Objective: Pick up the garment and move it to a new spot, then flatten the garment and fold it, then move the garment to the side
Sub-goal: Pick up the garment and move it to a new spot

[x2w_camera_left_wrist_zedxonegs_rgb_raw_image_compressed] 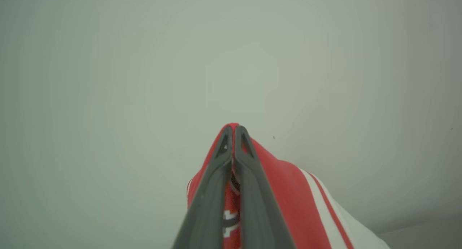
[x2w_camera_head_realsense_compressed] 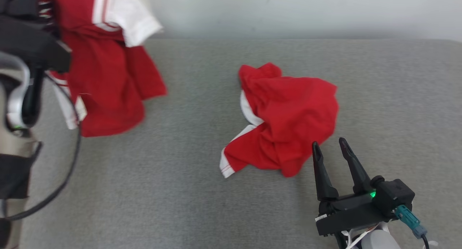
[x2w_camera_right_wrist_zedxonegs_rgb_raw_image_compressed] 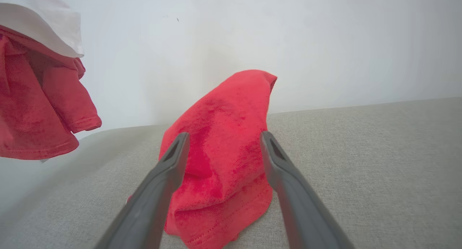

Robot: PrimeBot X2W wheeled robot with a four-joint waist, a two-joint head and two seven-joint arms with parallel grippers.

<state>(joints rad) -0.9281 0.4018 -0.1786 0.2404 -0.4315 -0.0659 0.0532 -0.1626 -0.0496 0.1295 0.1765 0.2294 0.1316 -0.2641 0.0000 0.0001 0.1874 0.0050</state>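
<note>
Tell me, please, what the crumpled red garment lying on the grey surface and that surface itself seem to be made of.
Crumpled red garment: soft knit, probably cotton jersey; matte and slightly fuzzy, with a stitched hem and limp folds. Grey surface: apparently a woven textile cover; matte, with a fine heathered grain.

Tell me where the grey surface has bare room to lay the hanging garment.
Free: the grey fabric surface between the hanging red and white garment and the crumpled red garment, also right of it. Crowded: its near edge, by the open right gripper.
</note>
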